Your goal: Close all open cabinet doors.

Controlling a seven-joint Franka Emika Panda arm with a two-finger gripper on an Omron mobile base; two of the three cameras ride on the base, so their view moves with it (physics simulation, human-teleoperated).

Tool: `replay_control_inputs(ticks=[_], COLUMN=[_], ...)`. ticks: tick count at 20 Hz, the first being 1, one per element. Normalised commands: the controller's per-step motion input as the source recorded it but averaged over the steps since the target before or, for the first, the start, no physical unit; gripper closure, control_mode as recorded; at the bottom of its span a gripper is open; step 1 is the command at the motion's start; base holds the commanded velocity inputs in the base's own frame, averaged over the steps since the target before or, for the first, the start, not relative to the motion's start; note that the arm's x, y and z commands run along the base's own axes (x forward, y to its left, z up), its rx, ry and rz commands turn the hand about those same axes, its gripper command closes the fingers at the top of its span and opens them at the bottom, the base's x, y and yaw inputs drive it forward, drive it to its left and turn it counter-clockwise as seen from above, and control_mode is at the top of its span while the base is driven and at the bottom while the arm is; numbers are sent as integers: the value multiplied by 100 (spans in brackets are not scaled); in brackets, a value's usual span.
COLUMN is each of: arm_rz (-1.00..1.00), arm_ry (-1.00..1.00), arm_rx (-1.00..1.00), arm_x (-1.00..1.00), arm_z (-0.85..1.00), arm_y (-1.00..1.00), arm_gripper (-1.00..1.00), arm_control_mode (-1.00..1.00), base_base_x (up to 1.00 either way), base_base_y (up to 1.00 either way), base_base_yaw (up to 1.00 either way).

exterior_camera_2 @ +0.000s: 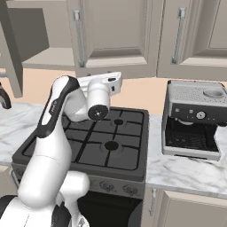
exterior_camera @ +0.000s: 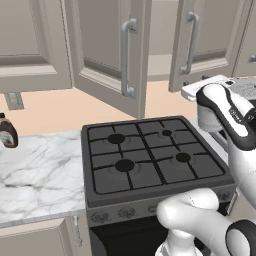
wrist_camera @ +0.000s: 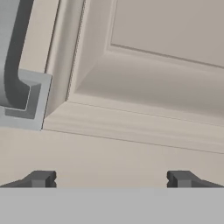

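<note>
Taupe-grey panelled wall-cabinet doors with long vertical silver bar handles hang above a black four-burner gas hob (exterior_camera: pixel 152 152) set into a white marbled worktop (exterior_camera: pixel 35 175). One door (exterior_camera: pixel 107 50) is seen swung well out over the hob in the left base view, its handle (exterior_camera: pixel 127 57) facing the camera, and a second door (exterior_camera: pixel 200 42) to its right also stands ajar; the shelf between them is exposed. In the hand view the hand (wrist_camera: pixel 111 179) is held very close to a door face, near the lower corner of the recessed panel (wrist_camera: pixel 162 65), with the foot of a silver handle (wrist_camera: pixel 22 96) at the upper left. Its two dark fingertips (wrist_camera: pixel 41 178) are spread wide and nothing is held between them.

Each door is judged to be a stiff, rigid slab on hinges, light to swing and unlikely to flex or be damaged by a push. No grasp should be needed: a flat push on the frame near the handle side, far from the hinges, would give the most leverage. A silver espresso machine (exterior_camera_2: pixel 193 119) stands on the worktop to the right, and a dark bottle (exterior_camera: pixel 7 132) to the left.
</note>
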Motion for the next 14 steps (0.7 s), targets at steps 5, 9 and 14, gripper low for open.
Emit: replay_control_inputs(ticks=[5, 9, 14], arm_rz=[-4, -4, -3], arm_ry=[0, 0, 0], arm_rx=[1, 2, 2], arm_x=[38, 35, 33], arm_z=[0, 0, 0], arm_y=[0, 0, 0], arm_gripper=[-100, -100, -100], arm_control_mode=[-100, -100, -100], base_base_x=[0, 0, 0], base_base_y=[0, 0, 0], base_base_yaw=[0, 0, 0])
